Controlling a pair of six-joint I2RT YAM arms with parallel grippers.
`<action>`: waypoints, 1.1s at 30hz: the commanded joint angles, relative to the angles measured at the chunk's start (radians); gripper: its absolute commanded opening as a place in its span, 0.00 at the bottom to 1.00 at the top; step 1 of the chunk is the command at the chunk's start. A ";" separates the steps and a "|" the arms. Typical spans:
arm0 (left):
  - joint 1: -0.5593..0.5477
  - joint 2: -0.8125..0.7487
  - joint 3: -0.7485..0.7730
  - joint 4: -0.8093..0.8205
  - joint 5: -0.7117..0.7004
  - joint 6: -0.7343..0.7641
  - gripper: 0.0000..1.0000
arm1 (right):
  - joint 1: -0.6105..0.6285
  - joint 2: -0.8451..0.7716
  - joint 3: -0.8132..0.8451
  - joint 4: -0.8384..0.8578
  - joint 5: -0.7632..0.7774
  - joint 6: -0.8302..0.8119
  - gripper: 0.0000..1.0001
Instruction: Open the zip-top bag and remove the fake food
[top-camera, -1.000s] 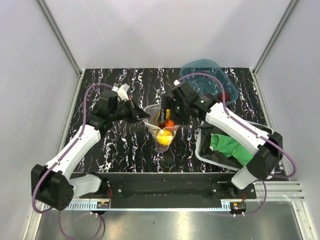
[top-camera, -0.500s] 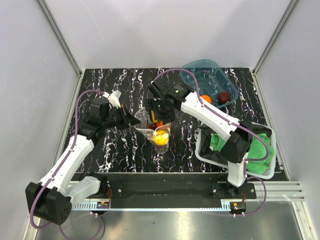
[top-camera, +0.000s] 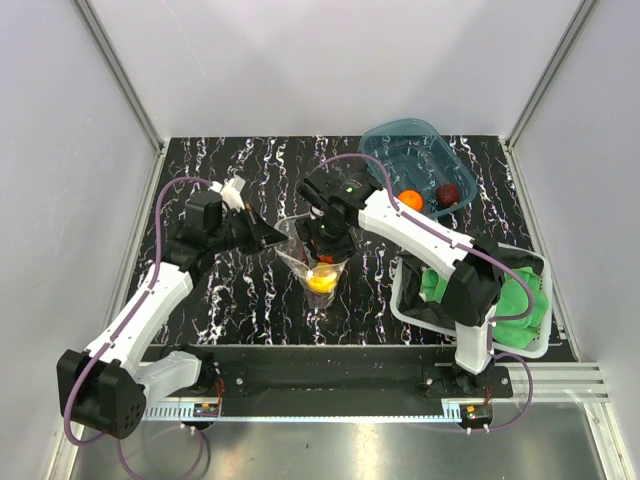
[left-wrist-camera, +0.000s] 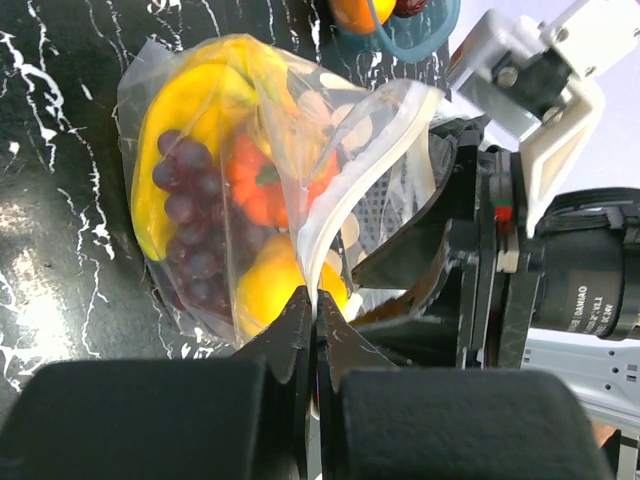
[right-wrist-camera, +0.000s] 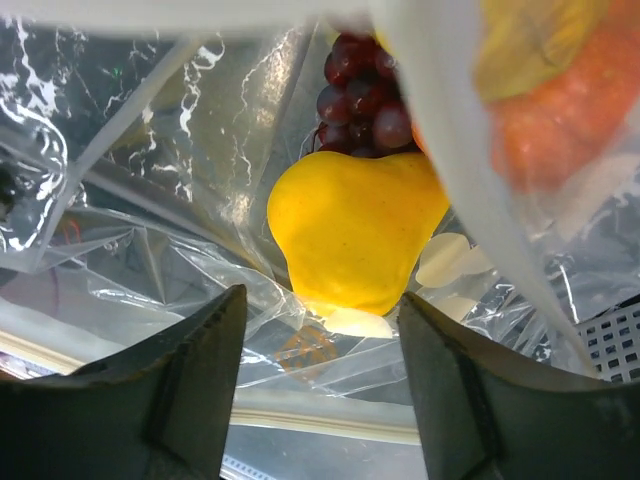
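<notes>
The clear dotted zip-top bag (top-camera: 310, 262) lies mid-table with its mouth open, holding fake food: a yellow fruit (right-wrist-camera: 350, 225), dark grapes (left-wrist-camera: 190, 225), an orange fruit (left-wrist-camera: 262, 185) and a banana (left-wrist-camera: 175, 100). My left gripper (top-camera: 272, 240) is shut on the bag's left lip (left-wrist-camera: 318, 300). My right gripper (top-camera: 328, 236) is open and points down into the bag's mouth; in the right wrist view it (right-wrist-camera: 320, 300) spans the yellow fruit without touching it.
A translucent blue tub (top-camera: 412, 165) at the back right holds an orange fruit (top-camera: 411, 199) and a dark red fruit (top-camera: 448, 192). A white basket (top-camera: 535, 340) with a green cloth (top-camera: 515, 298) stands at the right front. Grey walls enclose the table.
My right gripper has dipped from above the bag into its open mouth. The left gripper still holds the lip and has shifted slightly, pulling the bag a little left.
</notes>
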 joint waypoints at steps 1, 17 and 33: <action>0.002 -0.001 0.003 0.093 0.024 -0.025 0.00 | 0.015 0.024 0.014 -0.041 -0.059 -0.073 0.71; -0.027 -0.013 0.029 0.107 0.032 -0.073 0.00 | -0.002 0.199 0.340 -0.134 0.070 -0.116 0.61; -0.027 -0.015 0.037 0.156 -0.002 -0.130 0.00 | -0.002 0.066 0.052 -0.156 -0.143 -0.213 0.71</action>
